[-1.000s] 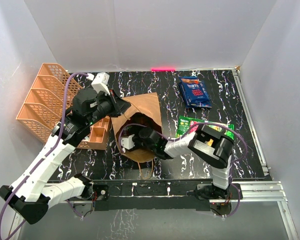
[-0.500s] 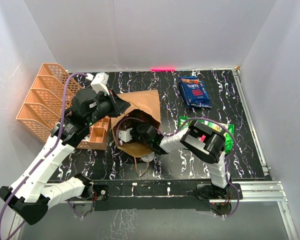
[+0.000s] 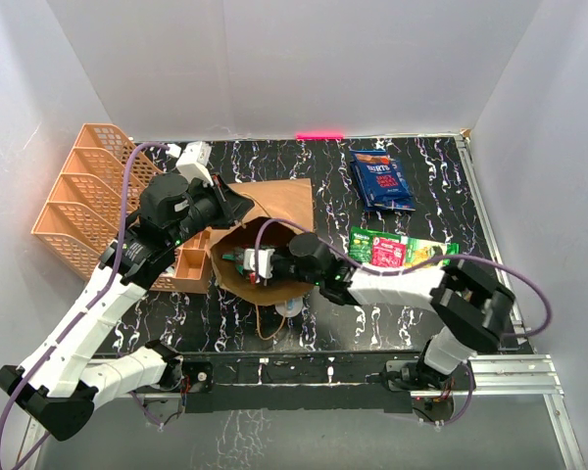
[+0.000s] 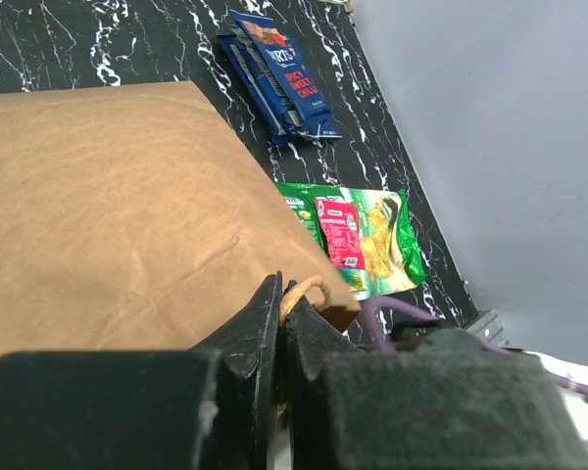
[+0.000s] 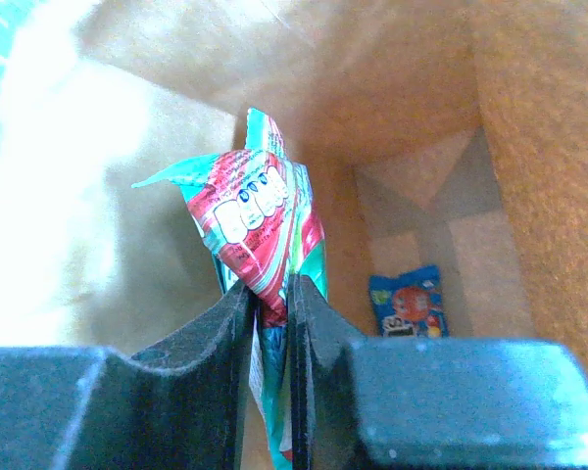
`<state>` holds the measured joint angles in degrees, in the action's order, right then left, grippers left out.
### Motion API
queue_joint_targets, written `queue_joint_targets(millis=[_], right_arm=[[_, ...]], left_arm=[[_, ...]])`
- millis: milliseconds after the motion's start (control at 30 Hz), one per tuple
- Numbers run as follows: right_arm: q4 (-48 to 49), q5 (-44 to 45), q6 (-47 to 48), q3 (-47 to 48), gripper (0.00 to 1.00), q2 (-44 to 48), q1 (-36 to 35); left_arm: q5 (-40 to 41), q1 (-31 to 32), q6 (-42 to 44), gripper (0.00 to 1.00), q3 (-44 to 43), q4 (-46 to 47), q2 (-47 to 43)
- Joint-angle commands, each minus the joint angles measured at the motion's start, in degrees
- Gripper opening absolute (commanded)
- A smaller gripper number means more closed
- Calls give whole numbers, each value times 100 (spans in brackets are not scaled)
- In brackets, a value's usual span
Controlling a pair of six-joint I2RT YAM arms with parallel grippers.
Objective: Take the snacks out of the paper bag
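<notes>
Even, bright overhead light; glare whitens the paper bag (image 5: pixel 392 88) interior's left.

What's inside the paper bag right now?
Inside the paper bag, the right gripper pinches a red-and-green packet; a small blue packet sits at its bottom end. The gripper's body hides anything nearer.

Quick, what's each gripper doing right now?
Left gripper: closed on the handle of the paper bag.
Right gripper: closed on a red-green snack packet.
</notes>
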<state>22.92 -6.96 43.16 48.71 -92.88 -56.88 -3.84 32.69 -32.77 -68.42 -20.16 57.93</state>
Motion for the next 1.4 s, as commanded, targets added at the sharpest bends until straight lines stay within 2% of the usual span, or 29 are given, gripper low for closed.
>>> queue_joint_targets(millis=[0, 167, 333, 467, 633, 767, 867, 933, 1100, 1167, 1200, 1300, 1367], right_arm=[[-291, -958, -1328, -191, 8, 982, -95], [-1168, -1333, -2332, -171, 8, 1869, -111], [-2345, -1594, -2896, 202, 8, 2634, -112], [-2750, -1167, -3566, 447, 8, 3417, -119], [-3026, -628, -3900, 983, 8, 4275, -112], [-2822, 315, -4090, 1405, 8, 4658, -112], [-2601, 1384, -4053, 1462, 8, 4838, -111], [-2519, 2492, -4021, 1443, 8, 4843, -107], [-2875, 6332, -3984, 1475, 8, 4374, -109], [-3374, 7382, -4082, 1522, 8, 4034, -112], [-3931, 7590, -4400, 1636, 8, 3862, -102], [-6585, 7480, -6174, 2252, 8, 3191, 18], [-7458, 6911, -6734, 2498, 8, 2842, 370]], left_arm=[[111, -27, 20, 0, -64, 72, -32], [105, -34, 5, 0, -7, 145, 5], [145, -29, -10, 0, -4, 201, 104], [138, -31, -27, 0, 2, 223, 172], [124, -30, -20, 0, -4, 247, 239], [116, -26, -28, 0, -30, 255, 273], [135, -27, -33, 0, -22, 235, 251], [167, -27, -31, 0, -10, 200, 220], [222, -27, -29, 0, -3, 145, 150], [234, -27, -24, 0, -4, 144, 150], [232, -32, -20, 0, -11, 144, 157], [225, -28, 13, 0, -47, 128, 203], [208, -32, 17, 0, -45, 147, 225]])
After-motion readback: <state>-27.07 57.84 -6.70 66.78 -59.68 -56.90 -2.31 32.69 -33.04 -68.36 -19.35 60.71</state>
